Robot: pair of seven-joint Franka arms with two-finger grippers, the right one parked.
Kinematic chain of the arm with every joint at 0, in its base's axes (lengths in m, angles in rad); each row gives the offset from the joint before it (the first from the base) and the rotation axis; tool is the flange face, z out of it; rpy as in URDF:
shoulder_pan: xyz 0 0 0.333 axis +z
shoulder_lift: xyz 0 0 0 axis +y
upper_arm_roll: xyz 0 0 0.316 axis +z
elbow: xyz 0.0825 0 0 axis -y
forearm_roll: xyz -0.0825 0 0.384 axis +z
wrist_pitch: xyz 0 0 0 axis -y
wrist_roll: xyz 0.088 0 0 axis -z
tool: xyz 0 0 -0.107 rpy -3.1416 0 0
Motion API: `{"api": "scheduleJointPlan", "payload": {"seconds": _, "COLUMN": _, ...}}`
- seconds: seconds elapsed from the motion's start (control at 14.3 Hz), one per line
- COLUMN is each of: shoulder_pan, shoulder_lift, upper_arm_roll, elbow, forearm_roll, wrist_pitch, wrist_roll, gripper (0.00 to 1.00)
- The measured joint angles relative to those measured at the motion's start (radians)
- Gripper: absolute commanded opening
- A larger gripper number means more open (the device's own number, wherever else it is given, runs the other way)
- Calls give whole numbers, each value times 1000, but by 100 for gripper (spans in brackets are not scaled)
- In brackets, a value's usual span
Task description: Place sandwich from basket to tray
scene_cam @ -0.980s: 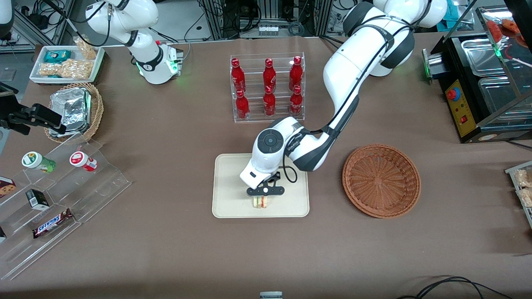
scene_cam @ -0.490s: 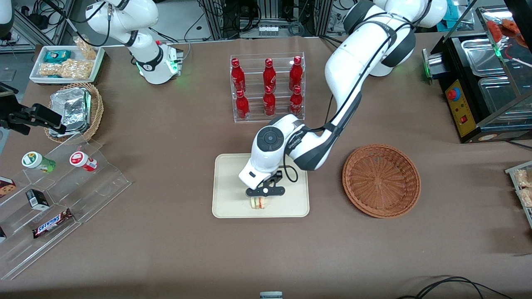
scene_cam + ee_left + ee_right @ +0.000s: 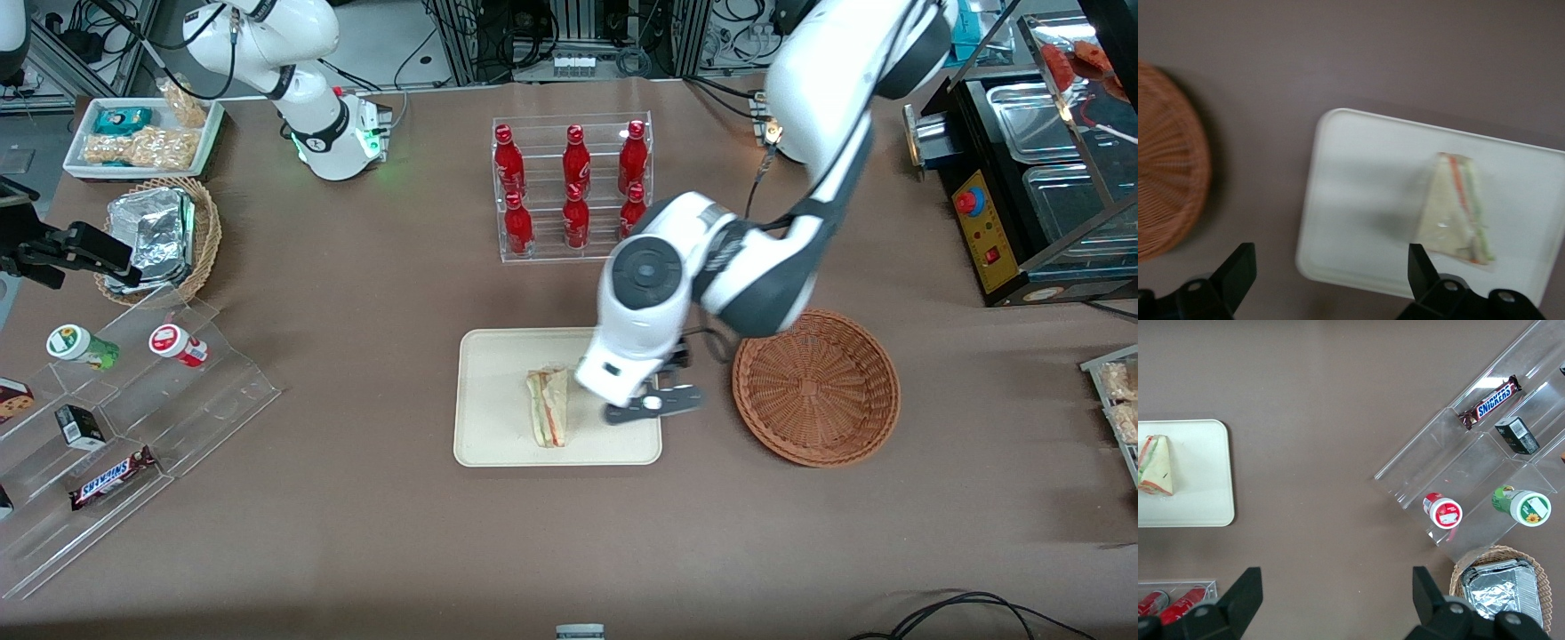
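The sandwich (image 3: 548,406) lies flat on the cream tray (image 3: 493,382), a pale wedge with green and orange-red filling; it also shows in the left wrist view (image 3: 1457,210) on the tray (image 3: 1358,200) and in the right wrist view (image 3: 1155,465). My left gripper (image 3: 652,406) is open and empty, raised above the tray's edge nearest the reddish-brown basket (image 3: 815,386), between sandwich and basket. The basket is empty; its rim shows in the left wrist view (image 3: 1171,167).
A clear rack of red bottles (image 3: 573,187) stands farther from the front camera than the tray. A tan basket with foil packets (image 3: 160,236), a white snack tray (image 3: 142,133) and clear stepped shelves (image 3: 133,418) lie toward the parked arm's end. A black appliance (image 3: 1031,178) stands toward the working arm's end.
My left gripper has let go of the sandwich, risen and moved toward the basket. The sandwich, which already lay on the tray under the fingers, now lies there uncovered.
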Motion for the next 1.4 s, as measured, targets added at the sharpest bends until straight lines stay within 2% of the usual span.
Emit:
{"api": "scheduleJointPlan", "payload": {"seconds": 0.14, "shoulder_pan": 71, "shoulder_lift": -82, "upper_arm_roll": 1, "elbow": -106, "forearm_roll": 0, "wrist_pitch": -11, "wrist_roll": 4, "gripper": 100}}
{"api": "scheduleJointPlan", "payload": {"seconds": 0.42, "shoulder_pan": 223, "shoulder_lift": -319, "upper_arm_roll": 2, "elbow": -476, "forearm_roll": -3, "wrist_pitch": 122, "wrist_roll": 127, "gripper": 100}}
{"api": "scheduleJointPlan", "payload": {"seconds": 0.56, "shoulder_pan": 303, "shoulder_lift": -426, "upper_arm_roll": 3, "elbow": -587, "forearm_roll": -54, "wrist_pitch": 113, "wrist_roll": 249, "gripper": 100}}
{"api": "scheduleJointPlan", "payload": {"seconds": 0.77, "shoulder_pan": 415, "shoulder_lift": -546, "upper_arm_roll": 6, "elbow": -621, "forearm_roll": -139, "wrist_pitch": -28, "wrist_roll": 465, "gripper": 100}}
{"api": "scheduleJointPlan", "payload": {"seconds": 0.98, "shoulder_pan": 504, "shoulder_lift": -650, "upper_arm_roll": 19, "elbow": -622, "forearm_roll": -169, "wrist_pitch": -127, "wrist_roll": 646, "gripper": 100}}
{"api": "scheduleJointPlan", "payload": {"seconds": 1.26, "shoulder_pan": 507, "shoulder_lift": -745, "upper_arm_roll": 141, "elbow": -603, "forearm_roll": -175, "wrist_pitch": -144, "wrist_roll": 828, "gripper": 100}}
{"api": "scheduleJointPlan", "payload": {"seconds": 1.4, "shoulder_pan": 465, "shoulder_lift": -745, "upper_arm_roll": 216, "elbow": -553, "forearm_roll": -177, "wrist_pitch": -143, "wrist_roll": 856, "gripper": 100}}
